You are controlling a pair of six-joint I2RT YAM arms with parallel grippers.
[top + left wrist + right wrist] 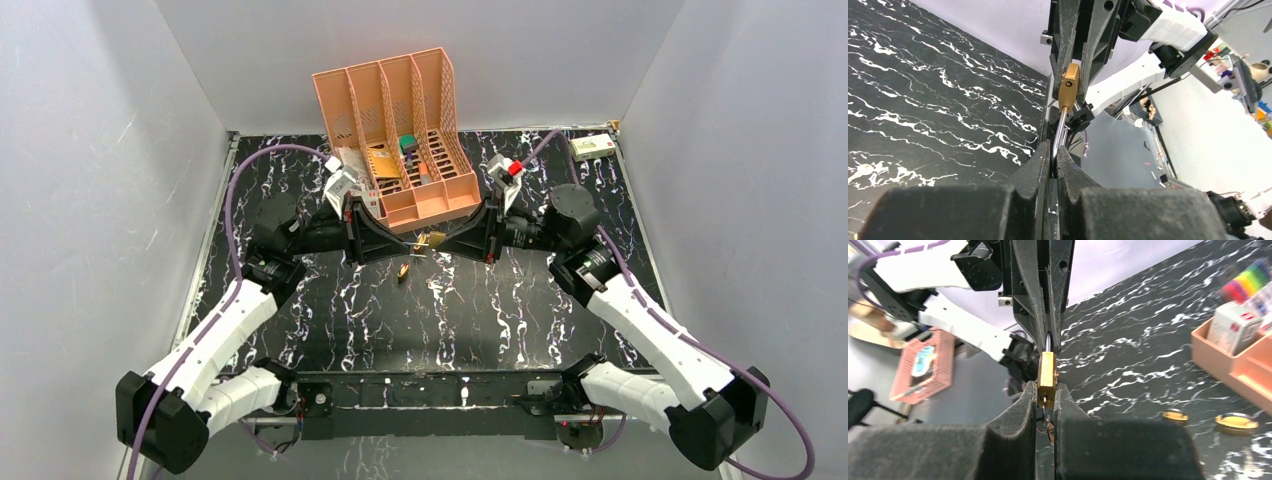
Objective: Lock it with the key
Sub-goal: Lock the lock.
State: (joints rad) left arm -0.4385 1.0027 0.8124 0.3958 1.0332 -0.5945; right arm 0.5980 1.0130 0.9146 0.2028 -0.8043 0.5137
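**Top view.** I have both arms reaching inward so that the left gripper (416, 246) and the right gripper (450, 242) meet tip to tip above the black, white-veined marble-pattern table (500, 320). They meet just in front of the peach slatted plastic desk organiser (395, 95). The small blocky brass padlock (432, 241) sits between them, off the surface, so each gripper can take one end. A further small brass piece (403, 272) lies on the table on the near side of the tips. I cannot tell what it is.

**Left wrist view.** My left fingers (1030, 172) are pressed together on the thin bright steel shackle (1060, 127), with no gap showing beside it. I judge that this grip anchors the loop end so that the body can be pushed against it.

**Right wrist view.** My right fingers (1018, 405) stand narrow, clamping the flat sides of the padlock body. The body stands upright, with the shackle pointing away towards the left gripper. The keyhole end sits down in the slot between the fingers. There a thin wire ring and a slim metal piece hang against the underside of the body. I judge this to be the tiny dull silvery-brass key (1048, 424), seated in the lock, though it is mostly hidden. Two more brass pieces (1237, 422) lie on the table near the organiser, well apart from the grip.
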